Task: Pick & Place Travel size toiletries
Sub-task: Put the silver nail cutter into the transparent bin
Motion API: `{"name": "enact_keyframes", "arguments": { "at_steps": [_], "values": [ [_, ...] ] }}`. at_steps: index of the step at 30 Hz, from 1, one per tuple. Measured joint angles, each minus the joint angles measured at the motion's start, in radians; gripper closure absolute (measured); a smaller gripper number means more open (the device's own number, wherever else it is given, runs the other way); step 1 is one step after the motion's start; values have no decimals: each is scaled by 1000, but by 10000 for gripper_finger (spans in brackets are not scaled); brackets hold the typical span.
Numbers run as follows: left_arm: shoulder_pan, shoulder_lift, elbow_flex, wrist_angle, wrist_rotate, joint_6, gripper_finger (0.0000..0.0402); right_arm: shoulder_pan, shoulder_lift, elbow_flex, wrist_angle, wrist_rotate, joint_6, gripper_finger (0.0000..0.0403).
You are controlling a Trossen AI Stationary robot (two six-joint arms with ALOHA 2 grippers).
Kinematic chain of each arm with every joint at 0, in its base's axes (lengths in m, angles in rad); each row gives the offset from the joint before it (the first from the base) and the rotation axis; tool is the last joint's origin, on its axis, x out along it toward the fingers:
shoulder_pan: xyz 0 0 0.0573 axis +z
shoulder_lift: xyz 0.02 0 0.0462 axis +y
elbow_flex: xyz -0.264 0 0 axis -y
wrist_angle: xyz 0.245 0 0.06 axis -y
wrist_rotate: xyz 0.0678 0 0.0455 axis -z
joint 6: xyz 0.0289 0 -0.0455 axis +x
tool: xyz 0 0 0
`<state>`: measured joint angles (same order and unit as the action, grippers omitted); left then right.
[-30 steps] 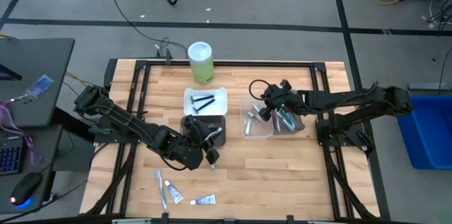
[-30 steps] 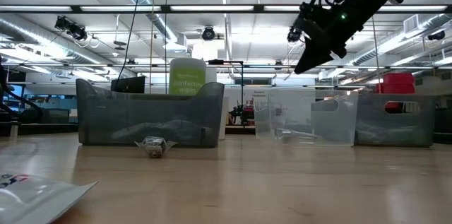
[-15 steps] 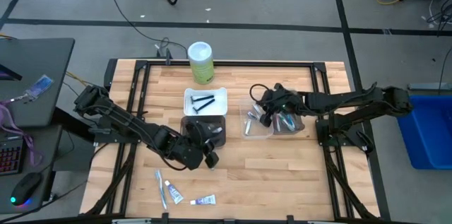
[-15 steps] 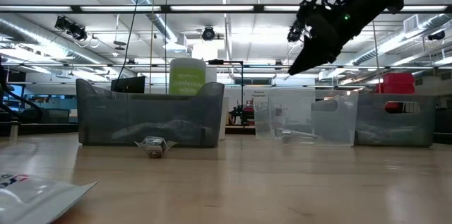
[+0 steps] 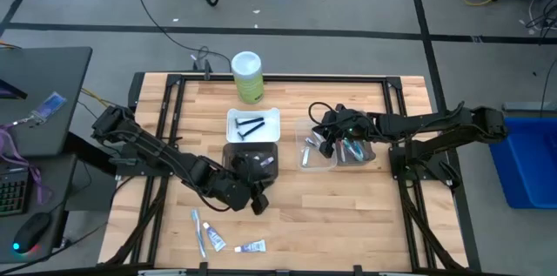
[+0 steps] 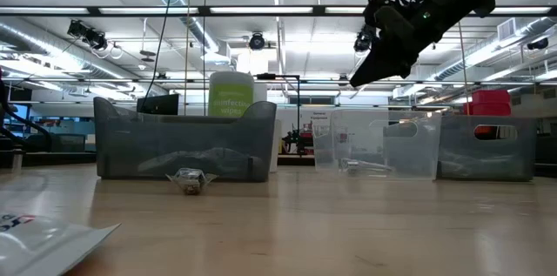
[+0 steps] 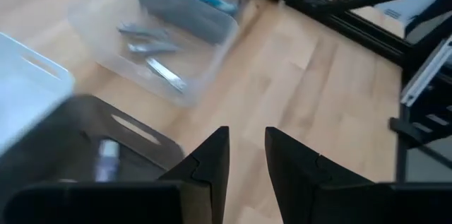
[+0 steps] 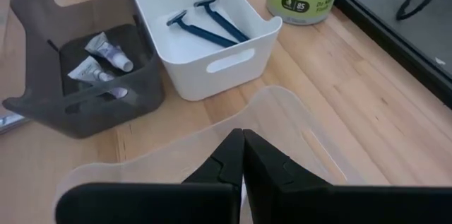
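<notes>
Two toothpaste tubes and a slim toothbrush lie flat near the table's near edge. A small crumpled silvery item lies in front of the dark grey tray. That tray holds little tubes. The white tray holds two dark razors. Silvery nail clippers lie in the clear tray. My left gripper is open and hovers beside the dark tray's near-right corner. My right gripper is shut and empty above the clear tray.
A tall green-and-white canister stands behind the white tray. A second grey tray with blue-handled toothbrushes sits right of the clear one. Bare wood lies between the trays and the near edge, right of the loose tubes.
My right gripper has moved a little toward the table's left, above the clear tray, and stays shut. My left gripper has drifted slightly toward the near edge.
</notes>
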<state>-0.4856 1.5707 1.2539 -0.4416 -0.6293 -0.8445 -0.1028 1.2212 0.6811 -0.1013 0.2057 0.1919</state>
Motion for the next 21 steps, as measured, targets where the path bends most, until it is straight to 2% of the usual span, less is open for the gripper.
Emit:
{"name": "enact_keyframes", "arguments": {
  "at_steps": [2, 5, 9, 15, 21],
  "values": [
    [-6, 25, 0, -1, 24, -34, 301, 0, 0, 0, 1, 0, 2, 389],
    [-6, 83, -1, 48, 114, -91, 301, 0, 0, 0, 1, 0, 2, 389],
    [-17, 155, -1, 115, 227, -87, 301, 0, 0, 0, 2, 0, 2, 389],
    [-23, 183, -1, 138, 250, -109, 301, 0, 0, 0, 2, 0, 2, 389],
    [-33, 181, 66, 162, 268, -6, 301, 0, 0, 0, 2, 0, 2, 389]
  ]
}}
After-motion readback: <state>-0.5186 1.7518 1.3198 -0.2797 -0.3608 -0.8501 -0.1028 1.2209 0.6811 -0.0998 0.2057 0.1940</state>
